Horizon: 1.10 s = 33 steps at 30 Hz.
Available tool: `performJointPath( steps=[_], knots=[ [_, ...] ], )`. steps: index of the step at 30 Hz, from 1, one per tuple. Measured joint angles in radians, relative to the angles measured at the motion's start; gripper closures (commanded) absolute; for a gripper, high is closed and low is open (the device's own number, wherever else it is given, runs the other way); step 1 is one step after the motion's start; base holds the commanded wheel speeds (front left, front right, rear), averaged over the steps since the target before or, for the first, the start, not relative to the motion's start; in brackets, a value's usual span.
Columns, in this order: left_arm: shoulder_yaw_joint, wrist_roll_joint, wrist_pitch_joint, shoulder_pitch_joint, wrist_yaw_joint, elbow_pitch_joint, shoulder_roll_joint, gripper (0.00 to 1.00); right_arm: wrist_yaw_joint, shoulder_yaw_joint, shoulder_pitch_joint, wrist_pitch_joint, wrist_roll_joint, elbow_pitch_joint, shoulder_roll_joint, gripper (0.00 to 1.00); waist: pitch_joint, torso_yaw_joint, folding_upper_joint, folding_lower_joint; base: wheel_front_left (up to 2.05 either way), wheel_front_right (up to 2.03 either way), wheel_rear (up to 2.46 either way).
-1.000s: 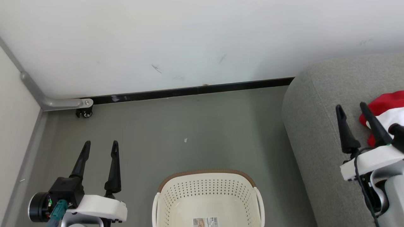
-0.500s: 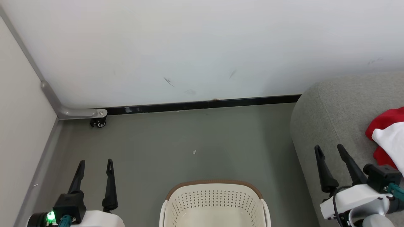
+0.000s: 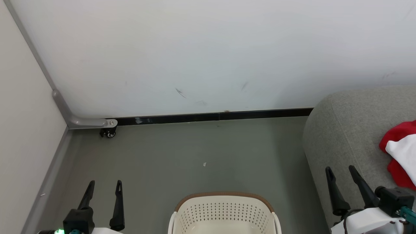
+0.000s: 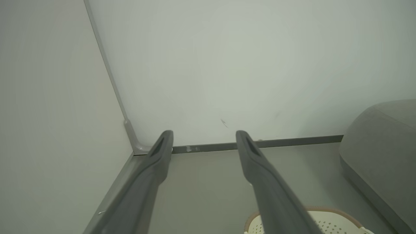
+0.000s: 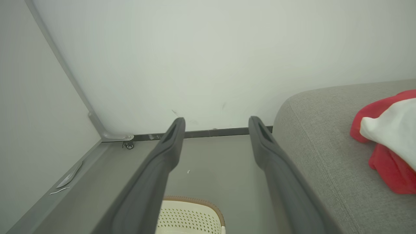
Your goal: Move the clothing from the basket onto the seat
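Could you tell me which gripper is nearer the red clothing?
The right gripper, near the clothing on the sofa; the left gripper is beyond the basket.

basket (image 3: 224, 208): 1 | seat (image 3: 344, 136): 1 | clothing heap (image 3: 401, 152): 1 | grippers (image 3: 105, 182) (image 3: 340, 168): 2

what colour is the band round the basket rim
Tan-brown: the rim tops a cream-white basket with perforated walls. It shows best in the head view.
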Motion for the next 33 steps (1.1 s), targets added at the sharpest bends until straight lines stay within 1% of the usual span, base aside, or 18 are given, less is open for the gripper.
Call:
performJointPath(
  steps=[9, 16, 33],
  knots=[
    [0.000, -0.001, 0.000, -0.014, -0.017, 0.013, 0.008, 0.00, 0.000, -0.003, 0.034, 0.000, -0.007, -0.037, 0.003, 0.00, -0.008, 0.005, 0.0000, 0.0000, 0.00, 0.00, 0.00],
    [0.001, 0.002, 0.000, -0.041, -0.018, 0.013, 0.010, 0.00, 0.000, 0.008, 0.035, 0.001, -0.007, -0.055, 0.005, 0.00, -0.007, 0.005, 0.0000, 0.0000, 0.00, 0.00, 0.00],
    [0.000, 0.008, 0.000, -0.044, -0.018, 0.039, 0.004, 0.00, 0.000, 0.029, 0.058, 0.011, 0.006, -0.084, 0.005, 0.00, -0.002, 0.002, 0.0000, 0.0000, 0.00, 0.00, 0.00]
  ],
)
